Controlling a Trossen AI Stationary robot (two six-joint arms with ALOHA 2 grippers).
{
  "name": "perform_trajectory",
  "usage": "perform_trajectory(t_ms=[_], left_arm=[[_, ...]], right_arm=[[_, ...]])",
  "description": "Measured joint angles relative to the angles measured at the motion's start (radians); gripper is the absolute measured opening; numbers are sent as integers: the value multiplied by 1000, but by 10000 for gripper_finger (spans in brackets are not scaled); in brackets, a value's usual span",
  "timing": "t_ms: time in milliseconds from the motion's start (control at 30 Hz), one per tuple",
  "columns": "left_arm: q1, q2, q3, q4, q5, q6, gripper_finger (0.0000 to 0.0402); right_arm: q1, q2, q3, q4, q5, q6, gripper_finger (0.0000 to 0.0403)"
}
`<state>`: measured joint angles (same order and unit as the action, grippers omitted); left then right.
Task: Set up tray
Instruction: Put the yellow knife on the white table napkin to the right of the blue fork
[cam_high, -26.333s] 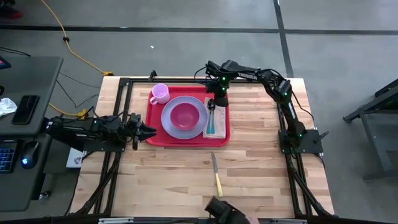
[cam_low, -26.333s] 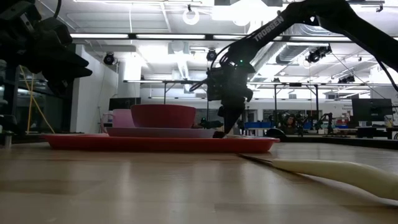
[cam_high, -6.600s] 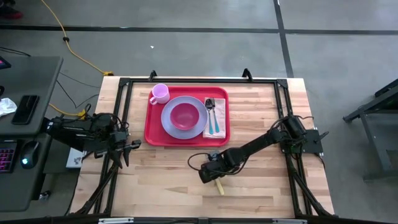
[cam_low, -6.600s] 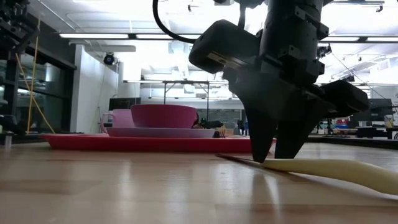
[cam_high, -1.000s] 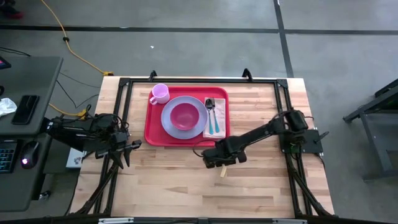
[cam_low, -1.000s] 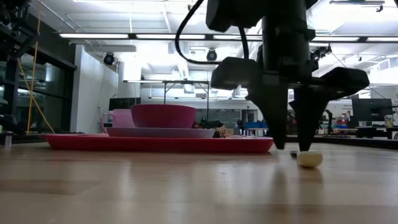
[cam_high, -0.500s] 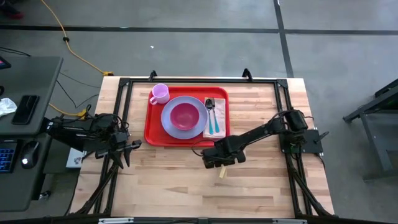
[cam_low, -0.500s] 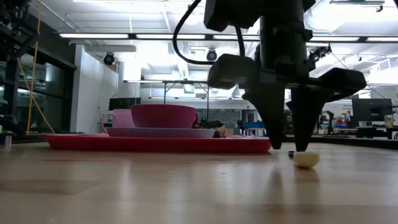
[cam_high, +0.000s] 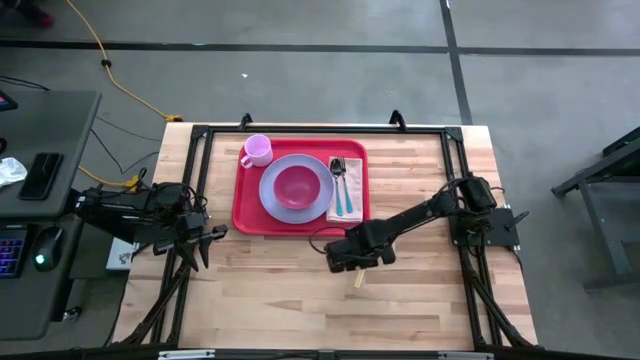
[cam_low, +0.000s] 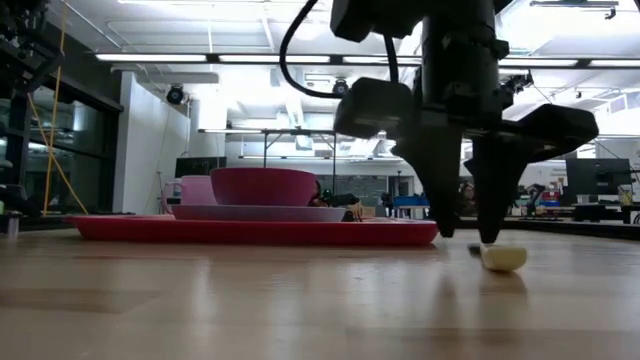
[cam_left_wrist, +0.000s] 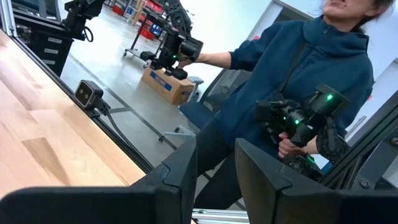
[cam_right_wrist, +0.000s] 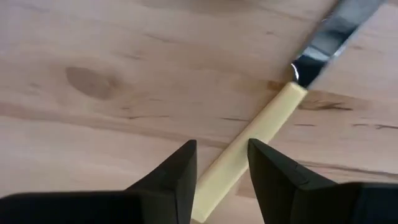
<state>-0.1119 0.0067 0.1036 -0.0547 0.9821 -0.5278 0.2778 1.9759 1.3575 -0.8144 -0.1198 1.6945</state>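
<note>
The red tray (cam_high: 240, 205) lies on the far middle of the wooden table; in the low view the tray (cam_low: 250, 230) shows edge-on. It carries a lavender plate (cam_high: 272, 200) with a pink bowl (cam_high: 297, 186), a pink cup (cam_high: 257, 150) and a napkin with spoon and fork (cam_high: 343, 192). A knife (cam_right_wrist: 264, 121) with a pale yellow handle (cam_high: 358, 279) lies flat on the wood just near of the tray. My right gripper (cam_right_wrist: 222, 149) points down, open, its fingers on either side of the handle (cam_low: 503, 258) without touching. My left gripper (cam_high: 213, 232) waits open at the table's left edge.
A black frame (cam_high: 200, 135) runs around the table's edges. Bare wood (cam_high: 300, 310) stretches from the knife to the near edge. Beyond the table, a person in a blue top (cam_left_wrist: 298, 81) holds control arms.
</note>
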Motion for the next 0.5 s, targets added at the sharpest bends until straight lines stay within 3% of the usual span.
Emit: perform_trajectory(t_ms=[500], left_arm=[[0,0,0,0,0,0,140]], right_arm=[[11,-4,1,32,-6,8,124]])
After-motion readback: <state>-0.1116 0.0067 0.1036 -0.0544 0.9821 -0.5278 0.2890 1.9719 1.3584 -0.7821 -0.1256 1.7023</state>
